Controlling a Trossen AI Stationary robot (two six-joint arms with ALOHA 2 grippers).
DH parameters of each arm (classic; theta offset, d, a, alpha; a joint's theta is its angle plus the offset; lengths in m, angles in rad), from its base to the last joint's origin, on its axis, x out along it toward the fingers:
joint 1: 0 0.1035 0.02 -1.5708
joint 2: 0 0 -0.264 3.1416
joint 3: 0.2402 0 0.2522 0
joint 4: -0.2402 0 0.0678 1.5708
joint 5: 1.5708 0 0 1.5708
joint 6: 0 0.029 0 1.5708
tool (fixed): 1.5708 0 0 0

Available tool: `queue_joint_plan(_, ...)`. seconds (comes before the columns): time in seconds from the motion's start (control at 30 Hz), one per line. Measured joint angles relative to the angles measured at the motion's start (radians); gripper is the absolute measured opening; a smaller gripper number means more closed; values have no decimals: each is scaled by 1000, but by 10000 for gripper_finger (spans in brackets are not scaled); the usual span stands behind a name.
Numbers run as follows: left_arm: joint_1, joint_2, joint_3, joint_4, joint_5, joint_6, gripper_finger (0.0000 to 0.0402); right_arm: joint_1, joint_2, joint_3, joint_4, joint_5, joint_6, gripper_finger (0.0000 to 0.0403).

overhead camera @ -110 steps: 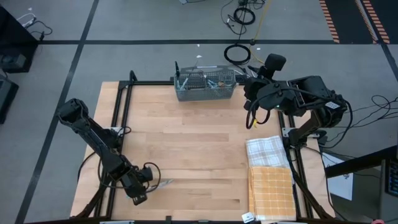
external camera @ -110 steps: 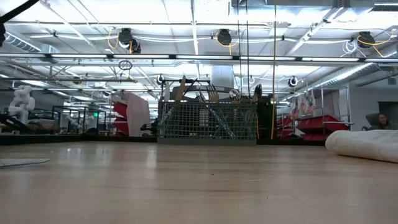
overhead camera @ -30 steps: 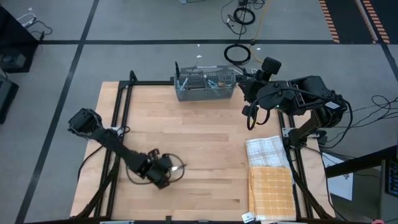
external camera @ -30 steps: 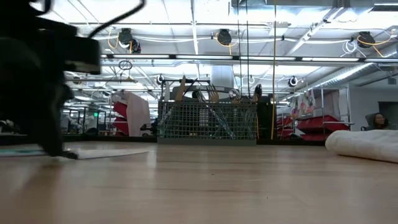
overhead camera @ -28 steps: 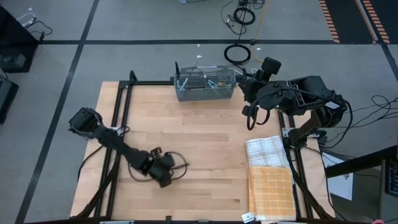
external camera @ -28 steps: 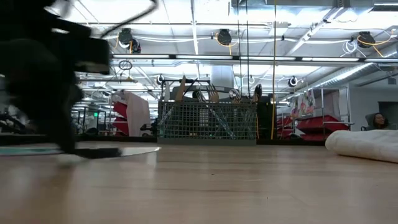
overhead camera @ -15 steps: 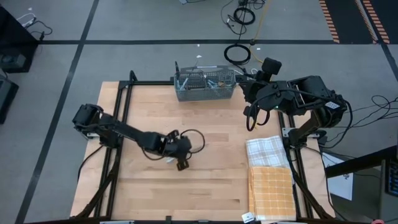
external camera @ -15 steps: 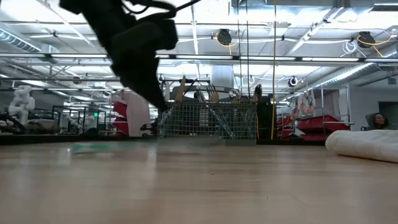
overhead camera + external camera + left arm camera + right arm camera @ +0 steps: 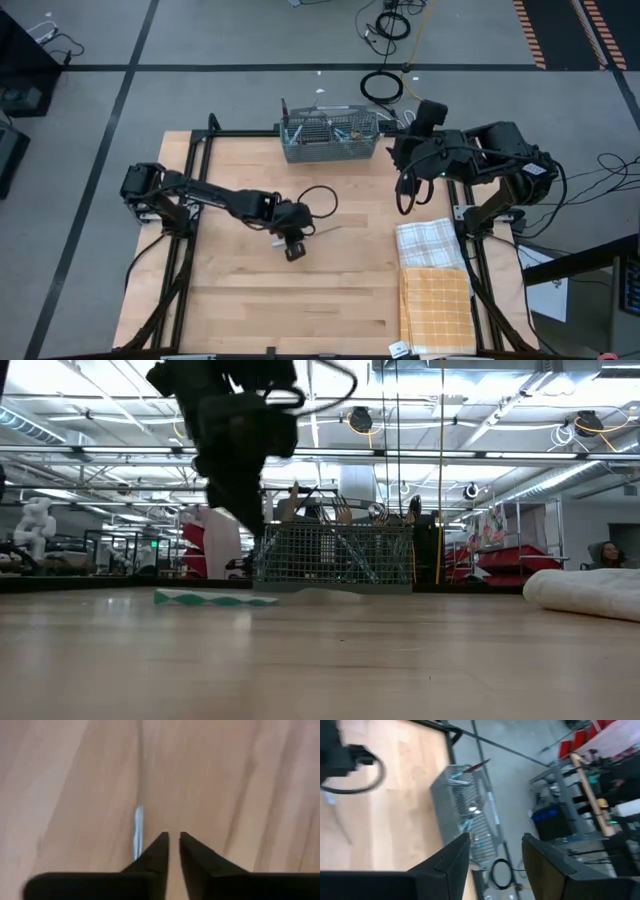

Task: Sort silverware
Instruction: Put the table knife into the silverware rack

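Teal-handled utensil flat on the bench, just beside the left gripper.

Left jaws nearly closed, gripping nothing; the utensil lies alongside one finger, outside the gap. Right gripper waits near the wire-mesh caddy, jaws part open. Risk, as judged: closing now would miss or skid the thin piece. Since half a second ago the left arm has advanced slightly toward the caddy; the utensil now lies clear.

Mesh caddy, 2 towels

a utensil lies mid-table, the caddy at the far edge, towels right
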Motion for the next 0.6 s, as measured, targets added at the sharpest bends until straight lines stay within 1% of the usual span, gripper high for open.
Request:
queue_joint_plan(0.1, 21, 0, 0, -62, 18, -25, 91, 1, 0, 0, 0, -24, 8, 173)
queue_joint_plan(0.2, 29, 0, 0, -44, 5, -23, 137, 1, 0, 0, 0, -27, 3, 176)
queue_joint_plan(0.3, 28, 15, 1, -16, 1, -20, 170, 1, 0, 0, 0, -27, 1, 176)
queue_joint_plan(0.4, 28, 24, 1, 31, -3, -20, 184, 1, 0, 0, 0, -26, 1, 176)
queue_joint_plan(0.6, 27, 55, 2, 94, -34, 13, 187, 1, 0, -1, 0, -26, -11, 176)
